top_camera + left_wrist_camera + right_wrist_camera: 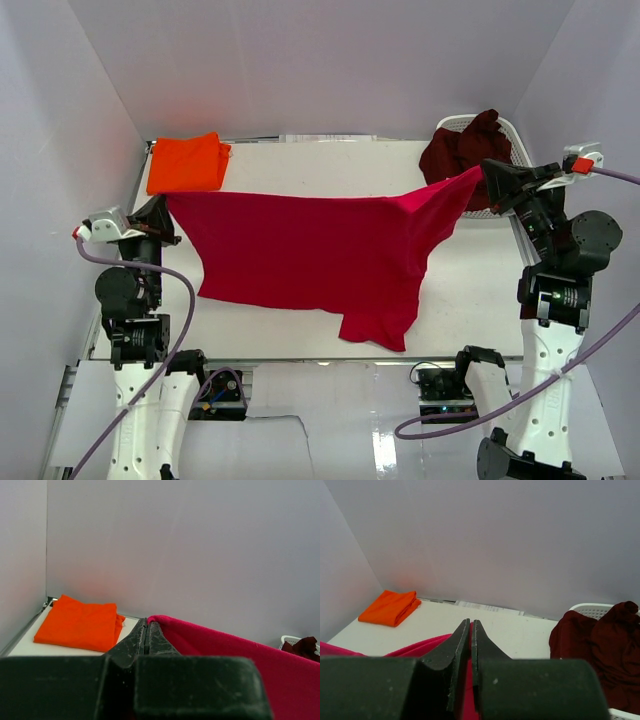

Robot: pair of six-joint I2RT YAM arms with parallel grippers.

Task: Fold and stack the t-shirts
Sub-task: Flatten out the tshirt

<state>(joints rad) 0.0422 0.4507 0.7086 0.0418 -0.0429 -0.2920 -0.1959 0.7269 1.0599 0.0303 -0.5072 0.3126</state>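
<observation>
step: looks like spreading out the red t-shirt (310, 255), no fold made yet
left claw (146, 623): pinched together on one shirt corner, by the left edge of the counter (470, 290)
right claw (470, 626): clamped on the opposite corner, lifted by the right edge
red shirt: stretched between them, rest draped mid-counter
orange t-shirt (186, 162): folded, far left corner
maroon t-shirt (462, 148): heaped in the basket (512, 128), far right corner
next: probably lower it flat, evenly, no wrinkles

A folded shirt (187, 163) lies at the desk's (470, 290) far left corner. A spread shirt (310, 250) hangs across the middle, its ends held by the left fingers (135, 642) and right fingers (457, 647). Far right, a bunched shirt (462, 150) sits in a basket (516, 134).
</observation>
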